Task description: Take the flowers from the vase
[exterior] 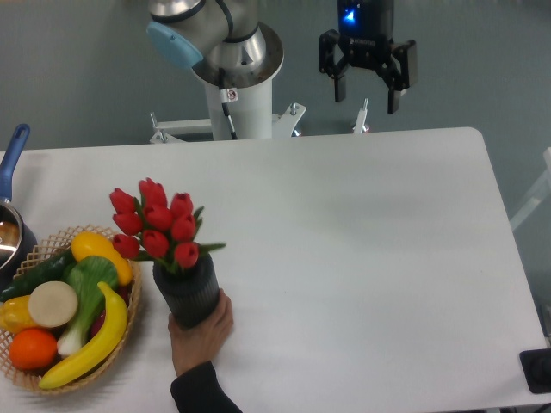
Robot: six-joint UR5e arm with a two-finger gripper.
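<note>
Gripper [366, 95] hangs high above the table's far edge, right of the arm's white base column [244, 107], w/ both fingers spread wide and nothing between them; blue light glows on its body. Well apart from it, at front left of the white table [370, 258], the flowers [158, 226] sit in the vase [188, 289]: red tulip buds bunched together, green leaves poking out to the right, stems down inside the rim. Vase is dark grey, ribbed, roughly upright, maybe leaning a bit. A person's hand [201, 330] comes in from the bottom edge in a dark sleeve and wraps the lower part of the vase, fingers touching its side. Just beside the vase on the left is a wicker basket [45, 377] w/ a banana [93, 340], an orange [34, 348], a yellow pepper [101, 253], a green leafy veg w/ white stalk [84, 297] and a dark green cucumber-like item. Blue-handled pot [10, 215] is partly cut off at the left edge, behind the basket. Small black object [537, 370] at the bottom right corner; cannot tell what it is.
</note>
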